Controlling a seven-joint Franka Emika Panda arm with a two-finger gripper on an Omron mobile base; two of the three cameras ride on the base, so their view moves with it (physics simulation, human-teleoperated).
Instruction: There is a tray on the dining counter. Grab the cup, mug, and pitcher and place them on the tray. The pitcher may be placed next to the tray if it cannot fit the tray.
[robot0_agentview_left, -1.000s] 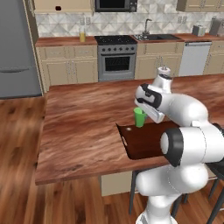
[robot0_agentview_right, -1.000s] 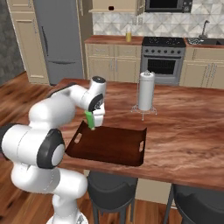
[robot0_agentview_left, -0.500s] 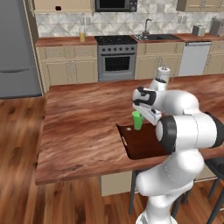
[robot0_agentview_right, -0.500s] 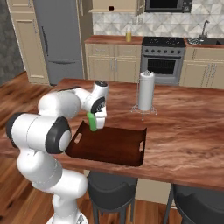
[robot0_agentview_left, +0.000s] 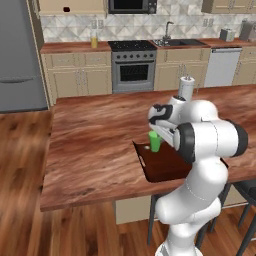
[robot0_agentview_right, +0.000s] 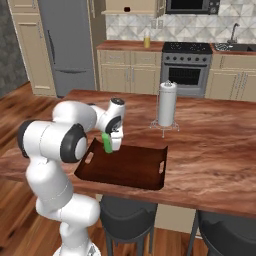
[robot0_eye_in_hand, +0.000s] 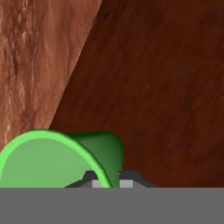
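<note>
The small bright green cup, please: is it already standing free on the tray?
No, the small bright green cup is pinched at its rim by the gripper above the dark brown rectangular tray.

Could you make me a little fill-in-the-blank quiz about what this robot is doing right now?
1. The gripper is shut on the rim of the bright ____ cup.
2. The cup hangs over the dark brown ____ on the dining counter.
3. Beyond the tray, a white paper towel roll stands ____ on the counter.

Missing words: green; tray; upright
</note>
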